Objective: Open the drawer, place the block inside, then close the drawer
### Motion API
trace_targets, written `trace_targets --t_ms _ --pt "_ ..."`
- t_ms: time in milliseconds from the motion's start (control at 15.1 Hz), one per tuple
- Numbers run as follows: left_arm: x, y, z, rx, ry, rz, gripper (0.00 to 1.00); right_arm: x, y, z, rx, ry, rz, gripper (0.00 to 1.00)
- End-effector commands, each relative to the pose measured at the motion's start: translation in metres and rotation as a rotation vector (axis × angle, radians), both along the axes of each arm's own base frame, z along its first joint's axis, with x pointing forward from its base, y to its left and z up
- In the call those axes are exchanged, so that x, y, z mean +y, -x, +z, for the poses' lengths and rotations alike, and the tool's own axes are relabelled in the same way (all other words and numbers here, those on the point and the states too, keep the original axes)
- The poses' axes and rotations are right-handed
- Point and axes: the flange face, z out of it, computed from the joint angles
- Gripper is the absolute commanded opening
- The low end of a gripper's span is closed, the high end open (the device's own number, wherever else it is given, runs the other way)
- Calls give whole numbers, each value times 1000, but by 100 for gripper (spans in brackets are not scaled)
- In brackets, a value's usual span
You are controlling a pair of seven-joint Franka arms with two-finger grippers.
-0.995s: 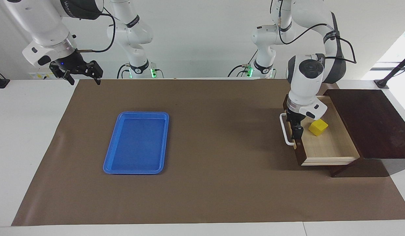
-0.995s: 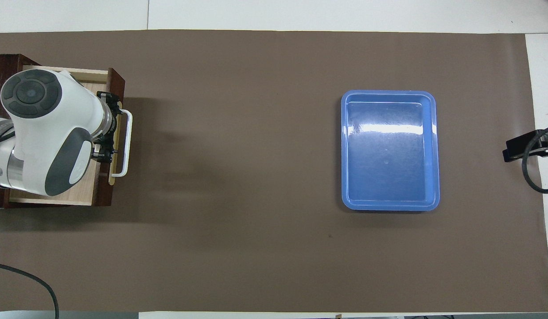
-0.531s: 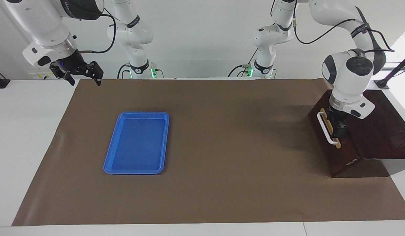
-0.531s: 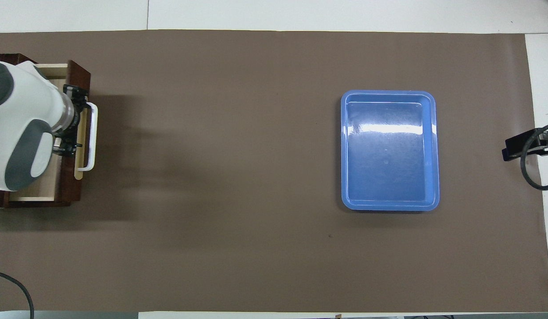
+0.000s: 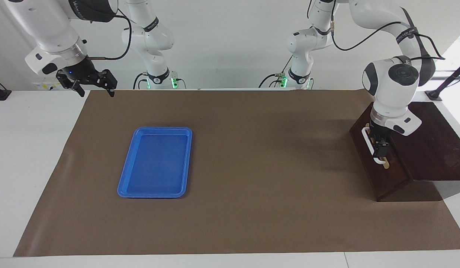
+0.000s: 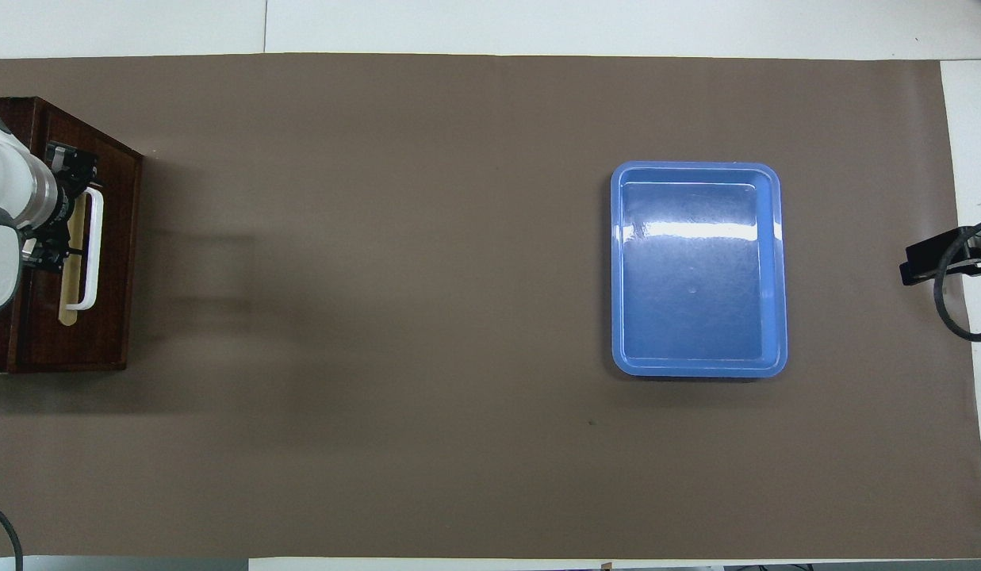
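Dark brown wood makes up the box [image 5: 423, 141] at the left arm's end of the table, and the drawer [image 5: 378, 163] is seen pushed fully in, its dark front flush with the box. The left gripper [image 5: 380, 147] is set at the white bar handle [image 5: 371, 147] on the tan strip; its fingers are open at the bar, and any contact is only partly seen. In the overhead view the gripper's body covers part of the handle, while the facing view shows the fingers against it. The block is not seen in either view. A flat blue tray [image 5: 155, 162] with rounded corners lies well apart, toward the right arm's end, on smooth brown paper [image 5: 252, 167] with open room all round it. The right gripper [image 5: 92, 83] waits in the air over the paper's edge, fingers spread, nothing held.
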Motion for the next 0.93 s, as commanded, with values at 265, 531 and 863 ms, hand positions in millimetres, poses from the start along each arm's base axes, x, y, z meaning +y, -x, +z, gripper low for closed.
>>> trace_targets --t_ms 265,531,863 --pt "-39 19 86 157 89 -410 100 3 0 4 -6 -16 -9 100" --pt "-72 41 111 306 206 -687 100 3 1 4 -4 -16 -9 100" --pt "-77 52 118 358 205 -920 100 3 0 4 -6 -16 -9 100"
